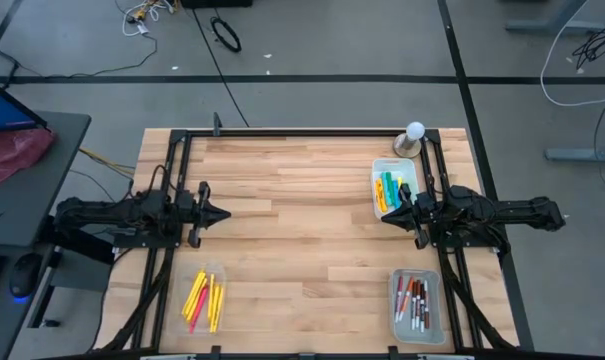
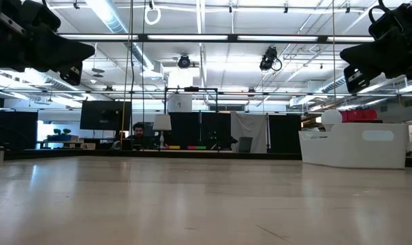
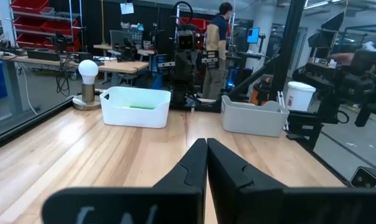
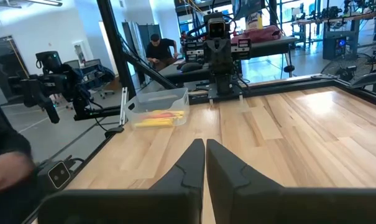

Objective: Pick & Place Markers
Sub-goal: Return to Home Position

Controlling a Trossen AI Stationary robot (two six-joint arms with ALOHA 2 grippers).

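Observation:
The markers lie in three trays. Green, yellow, light blue and orange ones fill the far right tray [image 1: 393, 188] [image 3: 136, 107]. White ones with dark or red caps are in the near right tray [image 1: 417, 305] [image 3: 253, 116]. Yellow and red/pink ones are in the near left tray [image 1: 204, 298] [image 4: 158, 109]. My left gripper [image 1: 220, 212] [image 3: 206, 148] is shut and hovers over the left half of the table. My right gripper [image 1: 387, 215] [image 4: 205, 148] is shut, raised beside the far right tray's near corner. Both hang well above the tabletop in the low view.
A light bulb on a round base [image 1: 412, 140] [image 3: 87, 76] stands at the far right corner, behind the far right tray. A black frame [image 1: 312, 131] runs along the table's edges. The wooden middle of the table [image 1: 302, 230] lies between the two grippers. People show in the room beyond.

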